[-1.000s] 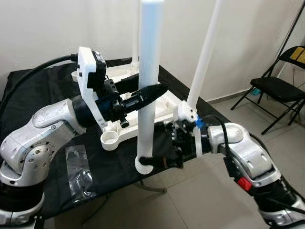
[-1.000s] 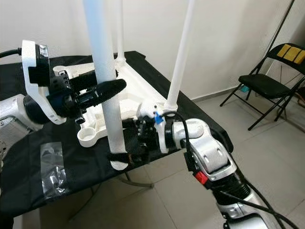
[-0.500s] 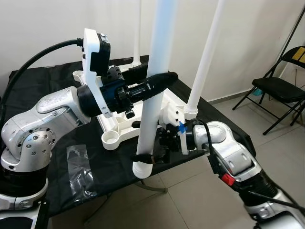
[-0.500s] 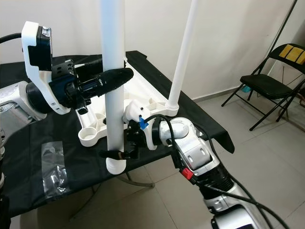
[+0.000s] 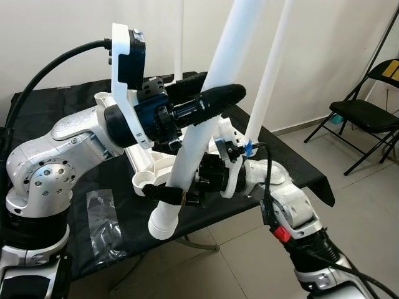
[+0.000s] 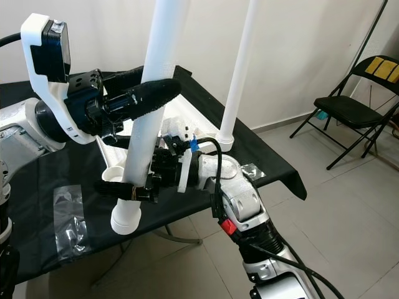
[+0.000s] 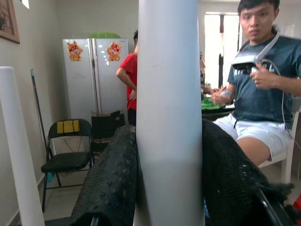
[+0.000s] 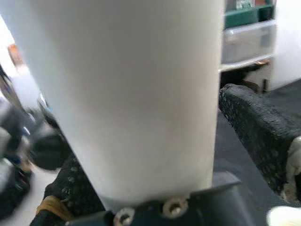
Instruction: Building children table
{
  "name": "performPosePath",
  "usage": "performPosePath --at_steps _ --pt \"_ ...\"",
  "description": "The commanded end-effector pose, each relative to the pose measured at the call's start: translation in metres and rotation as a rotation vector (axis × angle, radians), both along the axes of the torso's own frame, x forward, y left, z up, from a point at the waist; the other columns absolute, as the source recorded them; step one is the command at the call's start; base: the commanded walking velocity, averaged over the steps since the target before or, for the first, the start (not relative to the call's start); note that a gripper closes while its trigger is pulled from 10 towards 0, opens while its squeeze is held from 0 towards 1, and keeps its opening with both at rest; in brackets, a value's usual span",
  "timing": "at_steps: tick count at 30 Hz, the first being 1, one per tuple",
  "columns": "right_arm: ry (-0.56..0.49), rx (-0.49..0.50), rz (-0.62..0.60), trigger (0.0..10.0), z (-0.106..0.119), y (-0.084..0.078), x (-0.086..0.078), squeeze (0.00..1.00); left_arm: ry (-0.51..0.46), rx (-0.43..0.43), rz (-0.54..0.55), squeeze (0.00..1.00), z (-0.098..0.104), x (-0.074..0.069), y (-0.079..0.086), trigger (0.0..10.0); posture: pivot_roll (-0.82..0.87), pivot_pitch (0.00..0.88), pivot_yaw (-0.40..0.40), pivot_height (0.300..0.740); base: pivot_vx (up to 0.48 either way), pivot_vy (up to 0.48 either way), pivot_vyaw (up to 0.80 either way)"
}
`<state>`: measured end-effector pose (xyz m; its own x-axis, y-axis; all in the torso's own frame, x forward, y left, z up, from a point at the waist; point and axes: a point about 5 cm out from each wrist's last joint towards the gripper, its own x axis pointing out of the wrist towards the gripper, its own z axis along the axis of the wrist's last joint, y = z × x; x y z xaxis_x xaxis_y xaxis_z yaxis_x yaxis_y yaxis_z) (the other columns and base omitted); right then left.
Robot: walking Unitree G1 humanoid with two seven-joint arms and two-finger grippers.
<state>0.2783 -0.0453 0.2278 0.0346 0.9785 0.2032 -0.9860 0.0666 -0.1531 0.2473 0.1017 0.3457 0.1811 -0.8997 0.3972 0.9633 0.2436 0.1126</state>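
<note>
Between two hands (image 5: 209, 103) (image 5: 163, 194), one tilted table leg (image 5: 201, 134).

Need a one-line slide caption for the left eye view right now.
Left gripper clamps a tilted white table leg up high, right gripper open around it lower down, beside the upturned tabletop.

White table leg (image 8: 127, 94) is seen close-up, between the 2 open black textured fingers (image 8: 258, 127) of the right gripper (image 8: 155, 155); 1 finger is seen on each side of it. 2 screws (image 8: 171, 206) are seen on the dark bracket below the leg. Background is blurred, a grey cabinet-like shape (image 8: 247, 37) can be made out
</note>
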Motion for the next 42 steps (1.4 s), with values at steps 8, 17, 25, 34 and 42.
performPosePath --at_steps 8,17,25,34,42 --pt "0.211 0.056 -0.007 10.0 -0.017 0.012 -0.003 0.0 0.011 -0.034 -0.038 0.0 0.002 -0.002 -0.005 0.0 0.03 0.0 -0.059 0.74 0.0 0.0 0.0" --pt "0.247 0.076 -0.008 10.0 -0.02 0.011 -0.003 0.0 0.018 -0.054 -0.044 0.0 0.001 -0.003 -0.005 0.0 0.03 0.0 -0.06 0.74 0.0 0.0 0.0" --pt "0.12 -0.026 -0.031 10.0 -0.019 0.005 0.0 0.0 0.028 -0.069 -0.054 0.0 -0.001 -0.005 -0.006 0.0 0.03 0.0 -0.061 0.74 0.0 0.0 0.0" --pt "0.118 0.0 -0.017 0.0 -0.013 0.011 0.0 0.0 0.035 -0.074 -0.067 0.0 -0.002 -0.006 -0.007 0.0 0.03 0.0 -0.06 0.74 0.0 0.0 0.0" --pt "0.113 0.017 0.0 0.0 -0.012 0.015 -0.003 0.0 0.038 -0.078 -0.077 0.0 -0.002 -0.006 -0.006 0.0 0.03 0.0 -0.06 0.74 0.0 0.0 0.0"
